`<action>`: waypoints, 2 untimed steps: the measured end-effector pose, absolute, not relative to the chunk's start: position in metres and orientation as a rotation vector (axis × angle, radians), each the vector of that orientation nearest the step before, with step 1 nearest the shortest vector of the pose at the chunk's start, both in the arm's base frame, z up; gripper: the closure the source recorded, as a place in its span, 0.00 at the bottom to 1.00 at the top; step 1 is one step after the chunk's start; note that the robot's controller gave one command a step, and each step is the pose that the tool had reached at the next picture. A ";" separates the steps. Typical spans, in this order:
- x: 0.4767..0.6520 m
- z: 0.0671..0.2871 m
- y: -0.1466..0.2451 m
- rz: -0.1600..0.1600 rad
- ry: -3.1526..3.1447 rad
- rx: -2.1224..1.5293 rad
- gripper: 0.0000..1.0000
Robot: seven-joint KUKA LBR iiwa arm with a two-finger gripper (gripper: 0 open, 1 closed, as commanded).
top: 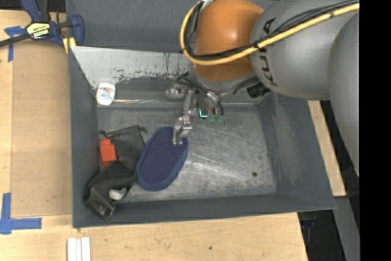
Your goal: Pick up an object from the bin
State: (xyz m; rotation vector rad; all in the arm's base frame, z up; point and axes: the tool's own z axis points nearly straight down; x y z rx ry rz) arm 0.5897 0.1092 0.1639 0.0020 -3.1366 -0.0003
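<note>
My gripper [197, 121] hangs under the arm's wrist at mid-bin, open, with nothing between its fingers. Its left fingertip [181, 129] is at the upper end of a dark blue oval pad [160, 161], which lies flat on the bin floor left of centre. The other finger [212, 113] stands over bare floor to the right of the pad. Whether the left tip touches the pad I cannot tell.
A black crumpled thing [116, 177] with an orange block [107, 150] on it lies in the near left corner, against the pad's left edge. A small white object [105, 93] sits at the back left wall. The arm covers the bin's back right.
</note>
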 end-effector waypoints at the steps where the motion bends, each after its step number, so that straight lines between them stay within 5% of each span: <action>1: 0.595 0.087 0.111 -0.004 -3.109 0.480 0.00; 2: 0.595 0.088 0.111 -0.003 -3.106 0.477 1.00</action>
